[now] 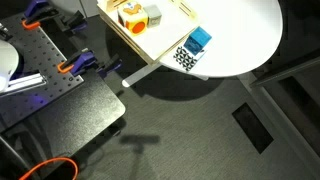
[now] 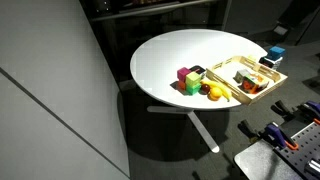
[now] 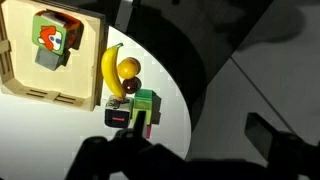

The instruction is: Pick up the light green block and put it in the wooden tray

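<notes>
The light green block (image 1: 152, 14) is a bright yellow-green cube. It sits outside the wooden tray (image 1: 150, 42), right beside a green block. In the wrist view the tray (image 3: 85, 30) is at the upper left. There a pale grey block (image 3: 50, 58) lies under or against the orange-and-white block (image 3: 50, 38). The tray also shows in an exterior view (image 2: 225, 68). My gripper (image 3: 192, 148) is a dark shape at the bottom of the wrist view, high above the table's edge and away from the tray. It holds nothing and looks open. It is out of both exterior views.
Outside the tray lie a banana (image 3: 111, 70), an orange fruit (image 3: 129, 67), a bright green block (image 3: 144, 101) and a red block (image 3: 118, 116). A bright blue block (image 1: 198, 40) sits near the round white table's (image 2: 170, 55) edge. Dark floor surrounds the table.
</notes>
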Available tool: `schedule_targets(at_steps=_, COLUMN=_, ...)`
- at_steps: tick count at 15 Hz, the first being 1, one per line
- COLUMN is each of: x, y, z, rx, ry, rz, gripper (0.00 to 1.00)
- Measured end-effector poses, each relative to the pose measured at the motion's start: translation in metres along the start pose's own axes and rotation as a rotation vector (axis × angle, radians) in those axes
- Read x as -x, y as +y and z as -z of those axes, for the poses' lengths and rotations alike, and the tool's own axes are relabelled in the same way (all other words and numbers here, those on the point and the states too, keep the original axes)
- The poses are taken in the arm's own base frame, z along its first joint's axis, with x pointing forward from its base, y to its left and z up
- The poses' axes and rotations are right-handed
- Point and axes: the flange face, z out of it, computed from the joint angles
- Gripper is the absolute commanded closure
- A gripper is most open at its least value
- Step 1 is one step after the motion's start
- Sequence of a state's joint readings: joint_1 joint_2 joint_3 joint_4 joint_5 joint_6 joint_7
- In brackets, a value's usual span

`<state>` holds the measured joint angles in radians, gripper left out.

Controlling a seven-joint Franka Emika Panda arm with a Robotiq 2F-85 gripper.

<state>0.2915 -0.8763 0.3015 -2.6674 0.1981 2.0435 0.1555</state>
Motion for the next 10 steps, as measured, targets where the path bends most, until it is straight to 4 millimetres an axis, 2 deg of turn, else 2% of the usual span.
schedule_targets(at_steps=7, x=-0.0002, y=0.0003, z=-0.0004, rx=0.0, ry=-0.001, rz=-0.001, gripper=0.0)
schedule_targets(at_steps=10, x=-0.0058, y=0.0073, z=-0.0025, rx=-0.001, ry=0.007, rz=-0.022, gripper=0.0)
